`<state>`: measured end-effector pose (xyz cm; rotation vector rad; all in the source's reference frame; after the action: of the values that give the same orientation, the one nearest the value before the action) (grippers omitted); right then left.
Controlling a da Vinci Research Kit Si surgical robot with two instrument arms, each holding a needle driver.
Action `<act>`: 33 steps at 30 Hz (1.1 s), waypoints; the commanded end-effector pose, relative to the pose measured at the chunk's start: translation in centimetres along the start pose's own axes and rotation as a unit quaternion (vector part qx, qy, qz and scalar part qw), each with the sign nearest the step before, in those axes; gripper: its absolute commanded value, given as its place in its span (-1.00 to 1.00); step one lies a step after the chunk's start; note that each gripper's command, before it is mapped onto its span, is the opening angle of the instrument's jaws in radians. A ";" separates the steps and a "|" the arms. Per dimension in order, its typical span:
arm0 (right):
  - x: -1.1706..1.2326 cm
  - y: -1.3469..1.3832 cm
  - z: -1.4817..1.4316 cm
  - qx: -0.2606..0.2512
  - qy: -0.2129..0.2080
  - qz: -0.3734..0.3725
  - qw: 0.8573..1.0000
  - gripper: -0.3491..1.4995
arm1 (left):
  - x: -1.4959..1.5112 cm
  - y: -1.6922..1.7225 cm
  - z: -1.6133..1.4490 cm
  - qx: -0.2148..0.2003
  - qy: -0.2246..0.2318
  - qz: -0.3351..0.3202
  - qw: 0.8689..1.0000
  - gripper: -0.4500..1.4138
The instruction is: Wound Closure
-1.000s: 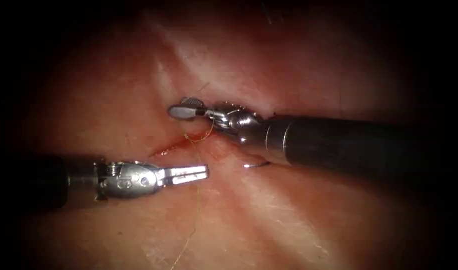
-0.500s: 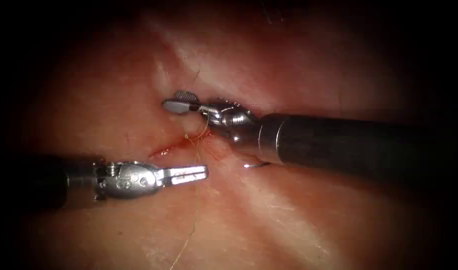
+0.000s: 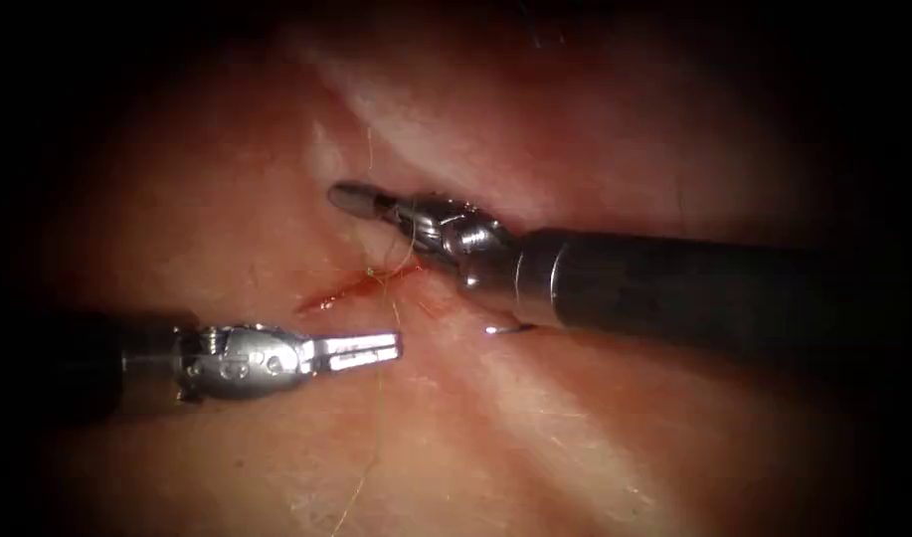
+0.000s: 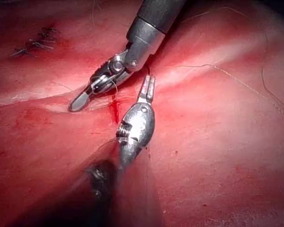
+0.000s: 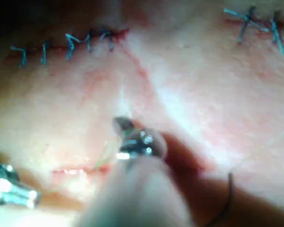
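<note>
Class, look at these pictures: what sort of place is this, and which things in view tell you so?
Probably a surgical-robot practice bench: two wristed tools, left tool and right tool, work over cut tissue, with thread and a needle lying there.

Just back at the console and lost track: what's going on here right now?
The right pincer is shut just above the cut, thread looped near its wrist; whether it grips thread is unclear. The left pincer sits below the cut, thread passing its tip. The needle lies on the tissue right of the cut, held by neither.
</note>
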<state>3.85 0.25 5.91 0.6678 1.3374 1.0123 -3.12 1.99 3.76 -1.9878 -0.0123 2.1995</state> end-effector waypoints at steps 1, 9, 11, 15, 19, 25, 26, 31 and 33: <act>-0.03 0.03 0.07 0.015 -0.005 -0.025 1.000 -1.00 | -0.06 0.00 0.04 0.001 0.000 0.000 1.000 -1.00; -0.04 0.02 0.06 0.096 -0.021 -0.018 0.995 -1.00 | -0.08 -0.01 0.00 0.003 -0.002 0.000 1.000 -1.00; -0.03 0.02 0.01 0.090 -0.024 -0.040 0.995 -1.00 | -0.08 -0.02 0.00 0.003 -0.002 0.000 1.000 -1.00; 0.04 0.03 -0.13 0.063 -0.013 -0.055 0.996 -1.00 | -0.08 -0.02 -0.01 0.003 -0.002 0.000 1.000 -1.00; 0.17 -0.04 -0.26 0.070 0.006 -0.064 0.995 -1.00 | -0.09 -0.03 -0.04 0.005 -0.004 -0.006 1.000 -1.00; 0.41 -0.43 -0.56 0.116 0.012 -0.072 0.991 -1.00 | -0.13 -0.21 -0.28 0.020 -0.015 -0.016 1.000 -1.00; 0.38 -0.53 -0.57 0.131 0.007 -0.072 0.989 -1.00 | -0.14 -0.31 -0.38 0.025 -0.020 -0.018 0.999 -1.00; 0.22 -0.62 -0.54 0.151 0.001 -0.079 0.985 -1.00 | -0.16 -0.51 -0.54 0.030 -0.026 -0.023 0.999 -1.00; 0.08 -0.60 -0.54 0.161 -0.003 -0.085 0.983 -1.00 | -0.18 -0.67 -0.65 0.034 -0.029 -0.027 0.999 -1.00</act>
<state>3.37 -0.04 5.24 0.7850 1.5405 0.6594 -2.30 2.61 3.89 -1.8592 -0.0005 2.1958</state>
